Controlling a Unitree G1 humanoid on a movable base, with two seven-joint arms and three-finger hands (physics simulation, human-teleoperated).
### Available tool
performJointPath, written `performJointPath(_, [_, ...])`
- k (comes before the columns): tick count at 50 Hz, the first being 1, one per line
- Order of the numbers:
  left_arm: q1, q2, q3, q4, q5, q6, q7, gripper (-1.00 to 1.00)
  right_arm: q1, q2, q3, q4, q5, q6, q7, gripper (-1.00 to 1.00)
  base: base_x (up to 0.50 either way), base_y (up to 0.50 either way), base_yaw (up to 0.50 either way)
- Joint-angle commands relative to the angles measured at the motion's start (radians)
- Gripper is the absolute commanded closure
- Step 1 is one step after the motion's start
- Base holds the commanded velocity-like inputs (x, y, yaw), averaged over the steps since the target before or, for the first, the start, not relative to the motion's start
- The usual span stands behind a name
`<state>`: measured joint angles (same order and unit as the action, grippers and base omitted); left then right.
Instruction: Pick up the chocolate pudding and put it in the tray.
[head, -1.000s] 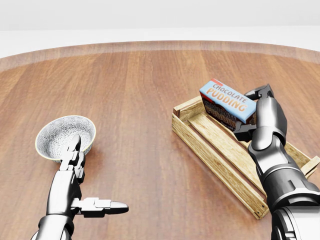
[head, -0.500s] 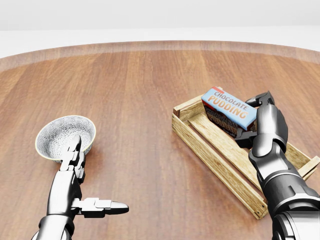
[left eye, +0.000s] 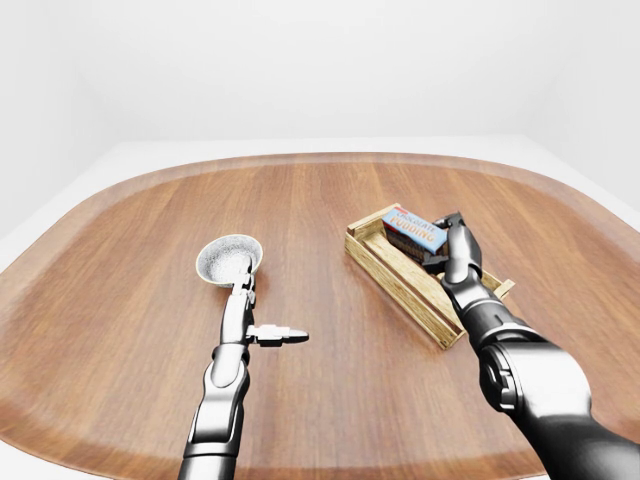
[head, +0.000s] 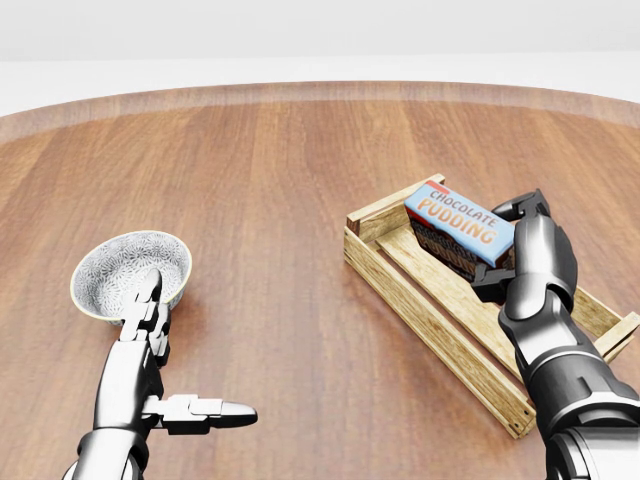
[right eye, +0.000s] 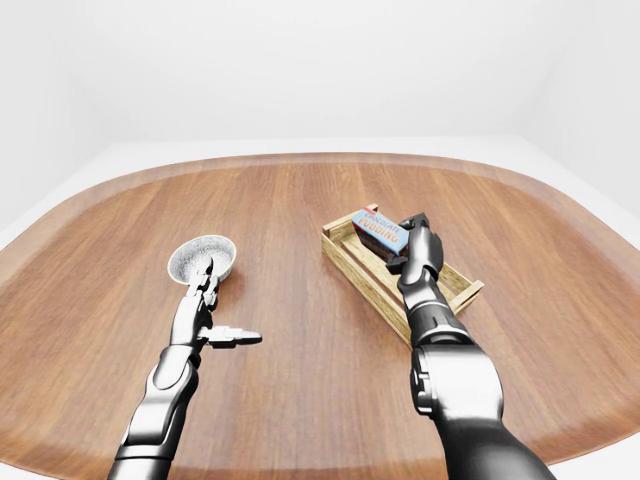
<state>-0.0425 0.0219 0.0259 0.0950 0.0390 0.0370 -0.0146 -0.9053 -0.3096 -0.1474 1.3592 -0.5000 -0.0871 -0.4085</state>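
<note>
Now the right hand (head: 505, 245), a dark metal three-finger hand, grips the blue-topped chocolate pudding box (head: 459, 226) by its right end, fingers clamped round that end. The box juts out to the hand's left, tilted, inside the upper end of the slatted pale wooden tray (head: 430, 318); its lower edge seems at or just above the tray floor, but contact cannot be judged for sure. The tray runs from beyond the hand down along the forearm toward the lower right of the head view.

By my reading, pick-up and carry are done; what is left is to settle the box, let go and draw the hand clear.

Well apart to the left, the left hand (head: 150, 330) hovers with fingers spread, grasping nothing, its fingertips just beside the speckled white ceramic bowl (head: 125, 268) on the round wooden table (head: 270, 200).
</note>
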Motion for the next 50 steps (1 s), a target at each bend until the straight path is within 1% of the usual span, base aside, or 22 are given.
performJointPath(1, [0.001,0.0,0.003,-0.004,-0.011,0.002,-0.005,-1.0,0.001,-0.001,-0.005,-0.001,0.008,0.0,-0.02,1.0,0.0,0.0,0.0])
performJointPath(4, [0.002,0.0,0.003,-0.002,-0.009,-0.001,-0.006,-1.0,0.007,0.0,-0.005,0.0,0.006,0.0,-0.022,1.0,0.0,0.0,0.0])
performJointPath(6, [0.003,0.0,0.002,-0.007,-0.009,0.002,-0.006,-1.0,0.015,0.002,-0.004,0.002,0.003,0.0,-0.027,1.0,0.0,0.0,0.0])
performJointPath(14, [0.004,-0.001,0.002,-0.006,-0.008,0.001,-0.006,-1.0,0.024,0.004,-0.006,0.002,-0.001,0.0,-0.029,1.0,0.0,0.0,0.0])
performJointPath(21, [0.003,-0.001,0.002,-0.001,-0.007,-0.005,-0.006,-1.0,0.031,0.005,-0.007,0.003,-0.004,0.0,-0.031,1.0,0.0,0.0,0.0])
performJointPath(29, [0.001,0.0,0.002,0.002,-0.007,-0.005,-0.006,-1.0,0.038,0.006,-0.008,0.003,-0.004,0.0,-0.032,1.0,0.0,0.0,0.0])
performJointPath(34, [0.0,0.0,0.003,0.005,-0.007,-0.007,-0.006,-1.0,0.066,0.014,-0.007,0.007,-0.016,0.0,-0.052,1.0,0.0,0.0,0.0])
performJointPath(35, [0.001,0.0,0.002,0.001,-0.007,-0.004,-0.006,-1.0,0.047,0.008,-0.011,0.005,-0.01,0.0,-0.034,1.0,0.0,0.0,0.0])
performJointPath(48, [0.002,-0.001,0.002,-0.005,-0.007,0.002,-0.005,-1.0,0.051,0.004,-0.011,0.004,-0.008,0.0,-0.032,1.0,0.0,0.0,0.0])
performJointPath(49, [0.002,-0.001,0.002,-0.005,-0.008,0.003,-0.005,-1.0,0.063,0.007,-0.008,0.006,-0.013,0.0,-0.044,1.0,0.0,0.0,0.0])
performJointPath(50, [0.001,-0.001,0.003,-0.003,-0.008,0.002,-0.004,-1.0,0.052,0.003,-0.011,0.004,-0.009,0.0,-0.033,1.0,0.0,0.0,0.0])
